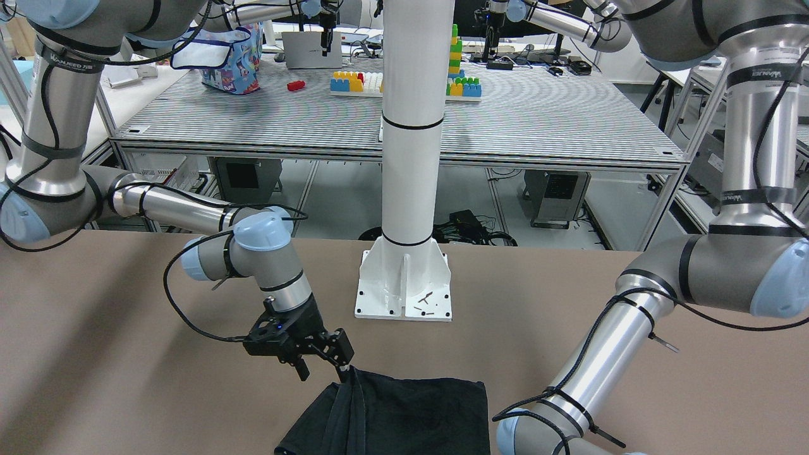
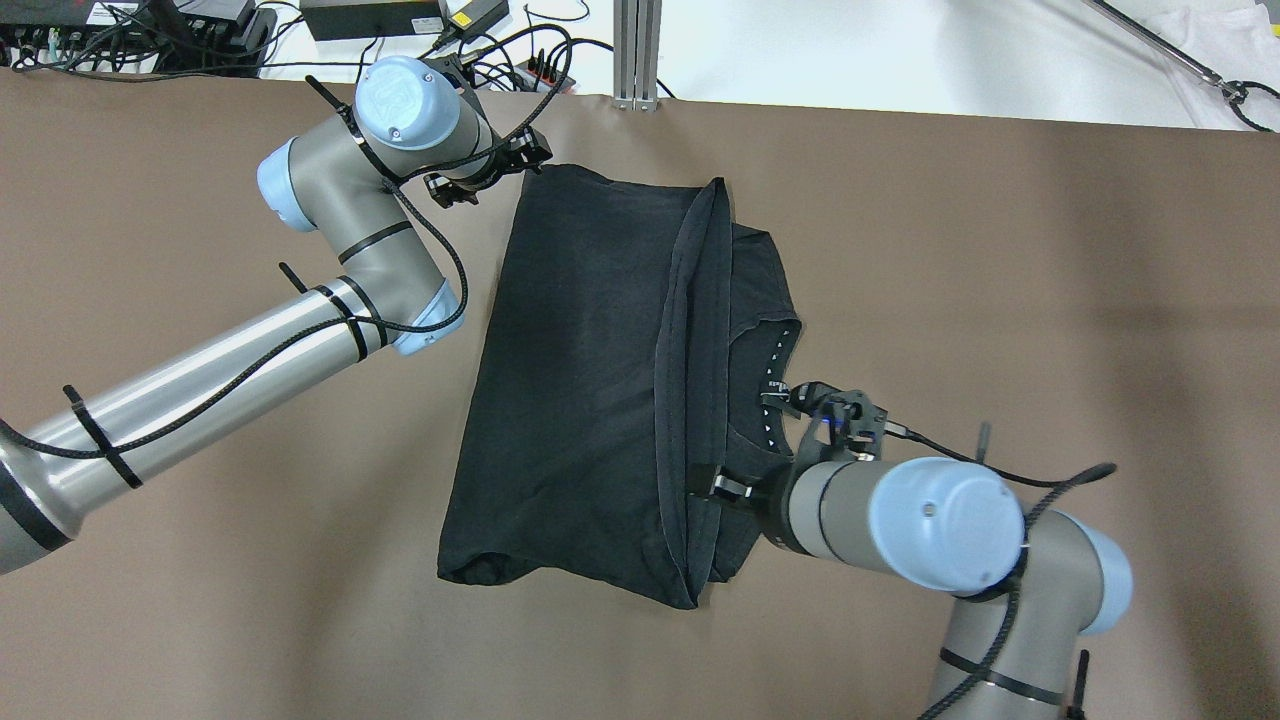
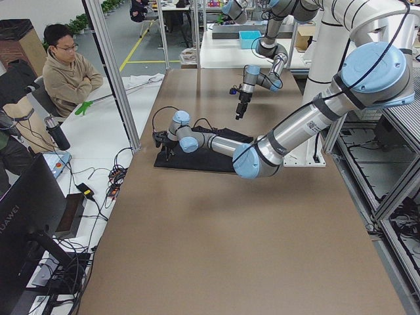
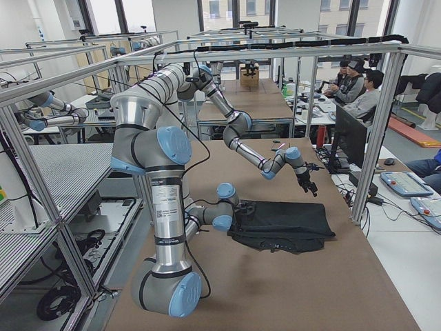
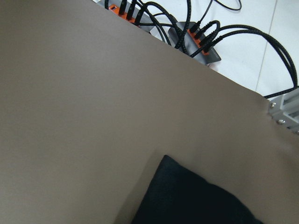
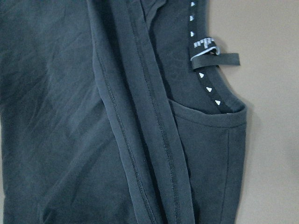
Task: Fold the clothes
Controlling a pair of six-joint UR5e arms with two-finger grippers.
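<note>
The clothes are one black garment [image 2: 580, 350], lying flat on the brown table and folded lengthwise, with a raised hem ridge [image 2: 690, 350] along its middle. Its collar and label [image 6: 210, 53] lie on the right side. My left gripper [image 2: 495, 172] looks open and sits just beside the garment's far left corner [image 5: 196, 200]. My right gripper [image 1: 323, 366] is open over the garment's right side, by the collar. It also shows in the overhead view [image 2: 715, 488]. Neither wrist view shows fingers.
A white column [image 1: 411, 126] stands on its base plate [image 1: 379, 297] at the table's robot side. Cables and power strips [image 2: 480, 40] lie beyond the far edge. A colourful bag [image 1: 231, 60] and blocks are on a separate back table. A seated person [image 3: 69, 72] is nearby.
</note>
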